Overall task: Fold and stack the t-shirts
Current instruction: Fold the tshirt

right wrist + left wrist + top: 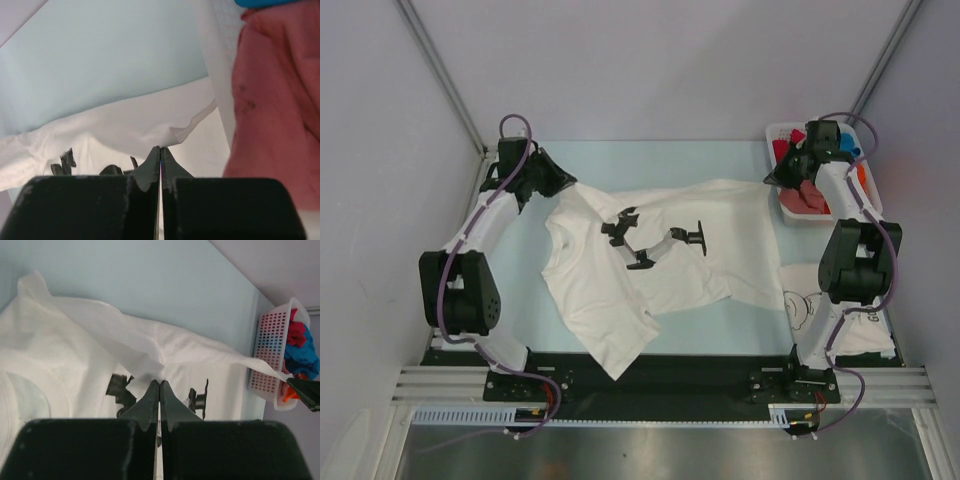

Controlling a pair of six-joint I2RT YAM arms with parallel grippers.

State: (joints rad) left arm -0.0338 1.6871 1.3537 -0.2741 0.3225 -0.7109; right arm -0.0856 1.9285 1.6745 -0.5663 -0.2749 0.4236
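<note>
Above counter [720,322], left hand [159,383] and right hand [160,148] each pinch white shirt [610,280] edge; pull evenly, lay flat.

- Pale blue table [650,160] runs under both claws.
- White printed t-shirt [620,290] lies spread between the left claw [568,183] and the right claw [771,180], reaching nearer than both.
- White lattice basket [272,350] sits just right of the right claw.
- Folded line-print shirt [870,335] lies well nearer than the right claw.

Pale blue tabletop [660,163] boxed in on 3 sides by grey-lilac walls [650,60], w/ metal posts [441,70] at back corners. Aluminium rail [440,383] along near edge, black plate [650,375] across its middle. Soft, even light.
</note>
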